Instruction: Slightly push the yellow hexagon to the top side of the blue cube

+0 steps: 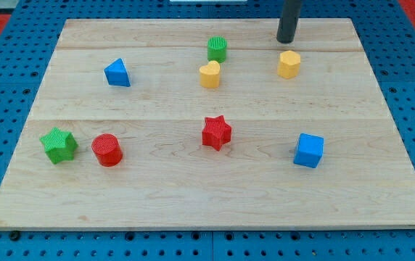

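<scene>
Yellow hexagon point(289, 64): we see it in the upper right of the frame, well above the blue cube point(309, 150) and slightly to its left.
Blue cube: lower right of the worktop point(193, 196), apart from every other block.
Tool: our rod has no jaws to open or close; my tip point(286, 40) is just behind the yellow hexagon, near it, gripping nothing.
Upper middle: green cylinder point(218, 48) with a yellow heart-like block point(210, 74) just below it.
Upper left: blue triangular block point(117, 72).
Lower left: green star point(58, 144) beside a red cylinder point(107, 149).
Centre: red star point(216, 132).
</scene>
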Robot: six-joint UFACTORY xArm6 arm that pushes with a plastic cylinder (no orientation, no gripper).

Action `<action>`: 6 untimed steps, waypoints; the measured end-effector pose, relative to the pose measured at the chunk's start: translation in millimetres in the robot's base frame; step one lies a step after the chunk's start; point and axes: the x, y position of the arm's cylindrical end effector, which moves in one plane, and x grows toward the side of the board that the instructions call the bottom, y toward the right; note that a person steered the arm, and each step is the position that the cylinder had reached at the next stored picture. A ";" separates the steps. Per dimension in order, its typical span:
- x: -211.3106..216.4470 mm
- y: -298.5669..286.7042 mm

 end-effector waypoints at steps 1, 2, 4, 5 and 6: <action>52.1 0.0; 89.5 0.1; 73.6 -7.0; 79.5 -40.1; 114.6 -40.1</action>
